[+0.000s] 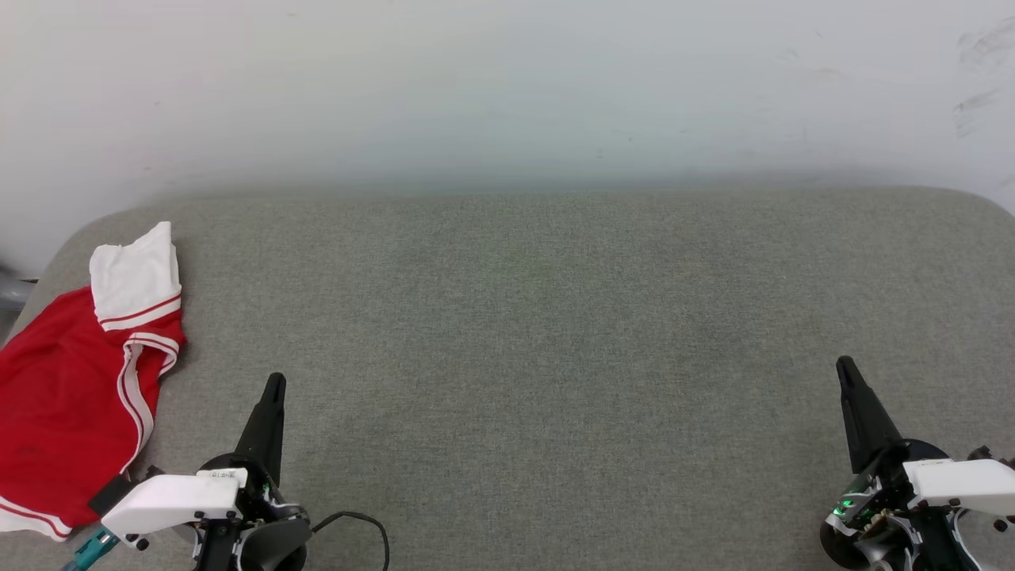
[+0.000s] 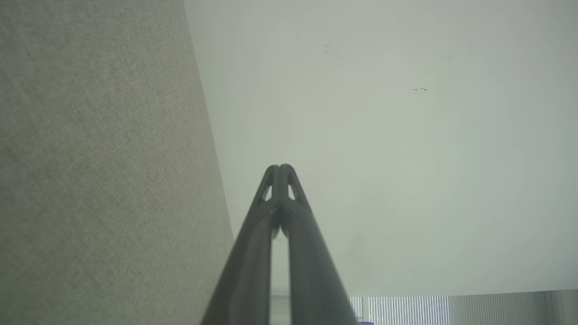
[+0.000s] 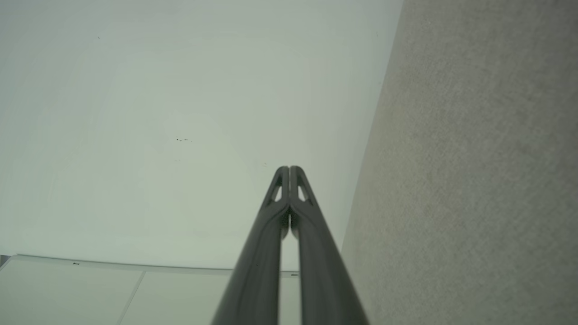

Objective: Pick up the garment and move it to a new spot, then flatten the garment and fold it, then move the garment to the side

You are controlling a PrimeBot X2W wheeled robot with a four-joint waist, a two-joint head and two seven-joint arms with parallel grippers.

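**A:** The red T-shirt (image 1: 63, 396) is lying rumpled at the far left of the grey fabric counter (image 1: 507, 333). Its white sleeve (image 1: 135, 277) is at the end nearest the wall (image 1: 507, 95), and red-and-white stripe trim runs down the seam.

**B:** And the left pincer (image 1: 275, 382)?

**A:** Low on the left, fingers pressed together with nothing between them. The tip is clear of the shirt, though the pale wrist sits just beside the hem. The left wrist view confirms it, tips meeting.

**B:** What about the other side?

**A:** The right pincer (image 1: 844, 366) is at the lower right, well apart from the shirt. It's closed and empty too.

**B:** Any writing?

**A:** There's a small white label (image 1: 230, 474) on the left wrist, but the print is too small to read. A black cable (image 1: 365, 519) loops beside it.
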